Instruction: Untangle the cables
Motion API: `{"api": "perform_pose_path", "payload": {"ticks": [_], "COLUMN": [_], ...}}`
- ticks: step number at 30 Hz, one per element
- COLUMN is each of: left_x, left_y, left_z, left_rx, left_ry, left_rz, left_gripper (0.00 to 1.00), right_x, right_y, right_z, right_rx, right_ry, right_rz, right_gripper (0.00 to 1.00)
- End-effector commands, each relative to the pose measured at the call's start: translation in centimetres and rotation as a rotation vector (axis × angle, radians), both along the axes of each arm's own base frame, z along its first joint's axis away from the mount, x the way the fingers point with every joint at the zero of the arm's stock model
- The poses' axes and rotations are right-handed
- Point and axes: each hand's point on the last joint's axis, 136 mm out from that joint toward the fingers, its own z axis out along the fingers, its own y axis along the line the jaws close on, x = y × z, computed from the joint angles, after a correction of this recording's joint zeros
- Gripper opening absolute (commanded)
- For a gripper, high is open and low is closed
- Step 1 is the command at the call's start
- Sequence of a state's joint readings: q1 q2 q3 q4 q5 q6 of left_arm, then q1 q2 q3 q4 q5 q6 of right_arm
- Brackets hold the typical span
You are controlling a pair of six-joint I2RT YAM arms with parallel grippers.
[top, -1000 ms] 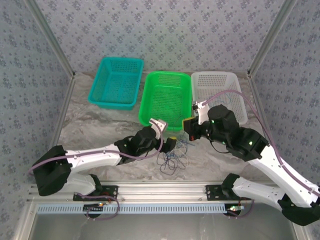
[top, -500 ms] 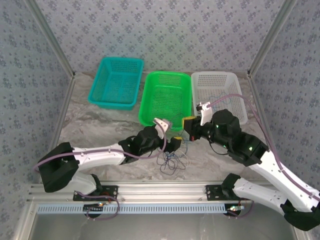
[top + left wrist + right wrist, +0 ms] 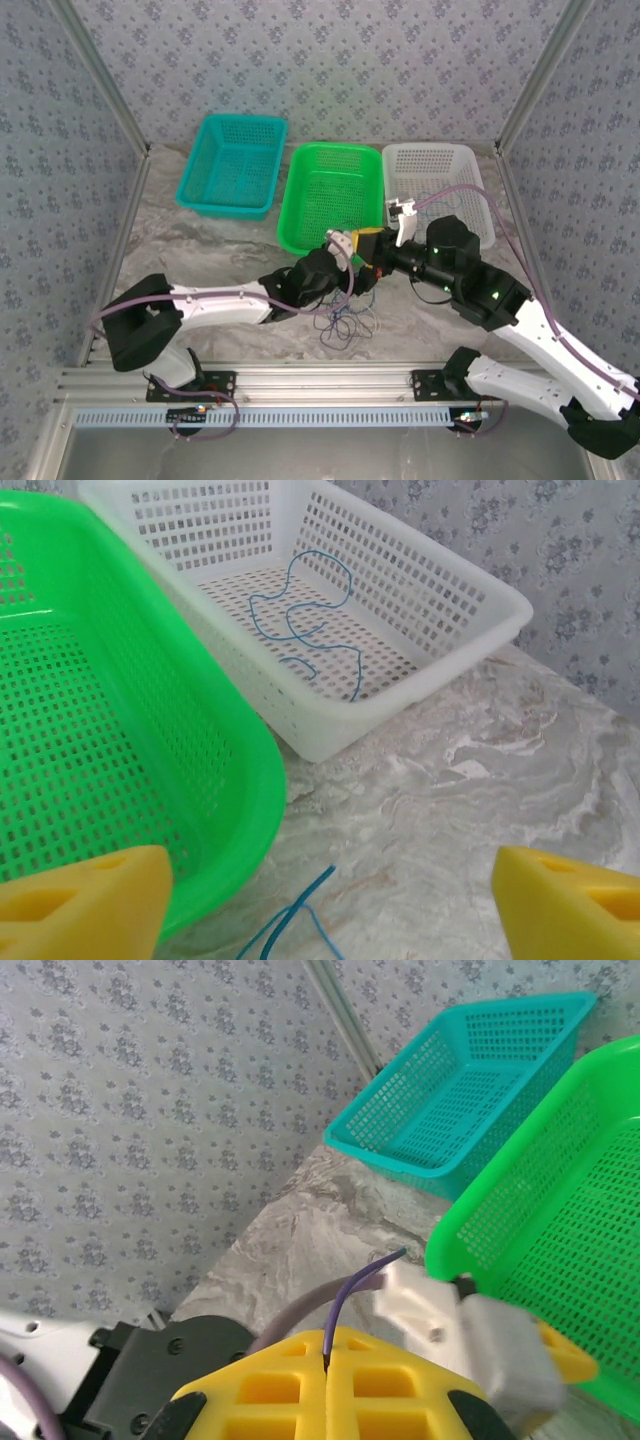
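Observation:
A tangle of thin blue, dark and whitish cables lies on the table in front of the green basket. My right gripper hangs above the tangle's far side; in the right wrist view its yellow fingers are shut on a thin purple-dark cable that sticks up from between them. My left gripper stands wide open well above the table, with a loose blue cable end between its pads. Another blue cable lies inside the white basket.
Three baskets stand in a row at the back: teal, green, white. My left wrist's white camera housing sits right in front of the right gripper. The green basket's rim is close to the left finger.
My left arm has reached further right and forward, up to the green basket's corner. The right gripper has moved left, close over the left wrist, still shut.

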State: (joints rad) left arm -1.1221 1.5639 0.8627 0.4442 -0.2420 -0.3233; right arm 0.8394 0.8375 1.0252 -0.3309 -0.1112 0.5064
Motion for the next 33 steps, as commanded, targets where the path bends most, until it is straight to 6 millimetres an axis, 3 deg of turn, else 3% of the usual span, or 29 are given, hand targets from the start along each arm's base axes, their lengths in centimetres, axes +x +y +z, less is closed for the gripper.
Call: {"api": "perform_pose_path", "payload": {"ticks": [1,5,6,11,21,24,28,33], "left_x": [0.5,0.0,0.0,-0.5,-0.9,-0.7,-0.6,-0.7], "left_y": [-0.7,-0.2,0.1,0.7,2.7,3.1,3.7,6.0], "left_z": [-1.2,-3.7,-4.3,-7.1,-9.9,-9.8,-9.0,-7.3], "left_rx": [0.069,0.071,0.075,0.145,0.226,0.22,0.204,0.137], "left_ry": [0.007,0.056,0.067,0.118,0.151,0.149,0.139,0.12], "left_rz": [0.016,0.023,0.032,0.034,0.079,0.099,0.123,0.189], "left_gripper": [0.73,0.69,0.69,0.69,0.69,0.69,0.69,0.73], "right_x": [-1.1,-1.3,-1.5,-2.1,-2.3,-2.2,-1.4,-0.8], "right_y": [-0.3,-2.1,-2.5,-2.7,-4.5,-4.6,-3.9,-3.7], "right_z": [3.9,6.7,8.3,11.6,17.4,18.2,17.6,17.2], "right_rx": [0.083,0.061,0.073,0.088,0.078,0.067,0.034,0.029], "right_ry": [-0.062,-0.131,-0.163,-0.236,-0.399,-0.418,-0.4,-0.393], "right_rz": [0.029,-0.022,-0.027,-0.003,-0.056,-0.063,-0.062,-0.073], "right_gripper": [0.0,0.0,0.0,0.0,0.0,0.0,0.0,0.0]}}
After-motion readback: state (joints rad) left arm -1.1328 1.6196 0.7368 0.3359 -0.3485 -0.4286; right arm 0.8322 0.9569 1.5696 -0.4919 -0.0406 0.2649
